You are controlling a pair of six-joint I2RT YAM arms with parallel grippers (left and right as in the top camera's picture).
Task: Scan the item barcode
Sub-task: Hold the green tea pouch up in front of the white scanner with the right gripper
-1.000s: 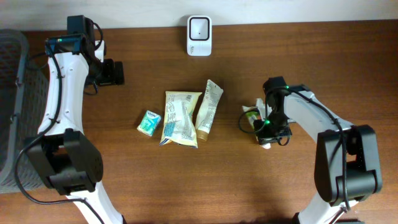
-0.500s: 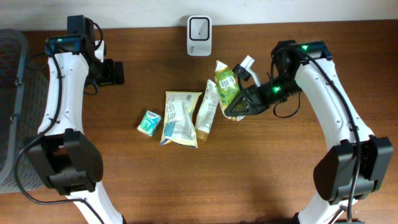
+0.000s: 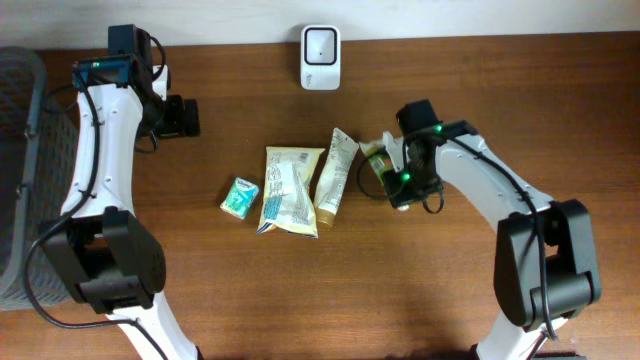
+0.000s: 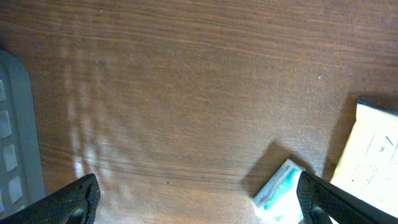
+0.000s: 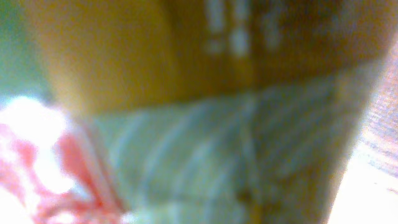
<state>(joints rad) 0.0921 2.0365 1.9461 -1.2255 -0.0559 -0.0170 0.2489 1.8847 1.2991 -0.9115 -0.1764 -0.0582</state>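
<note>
Just right of the cream tube [image 3: 337, 172], the green packet [image 3: 376, 153] is held by the right gripper [image 3: 389, 166], clamped tight on it; the left gripper [image 3: 186, 116] is spread wide, empty, well apart; the barcode face is to be turned flat toward the scanner [image 3: 320, 45] and held steady; the code's position cannot be told.

We see dark wooden table [image 3: 300, 300], three loose goods in row at centre: small teal packet [image 3: 239, 197] leftmost, yellow-white snack bag [image 3: 291, 189] just beside it, cream tube [image 3: 337, 175] against bag's right edge. Grey mesh basket [image 3: 15, 150] at far left, well apart.
</note>
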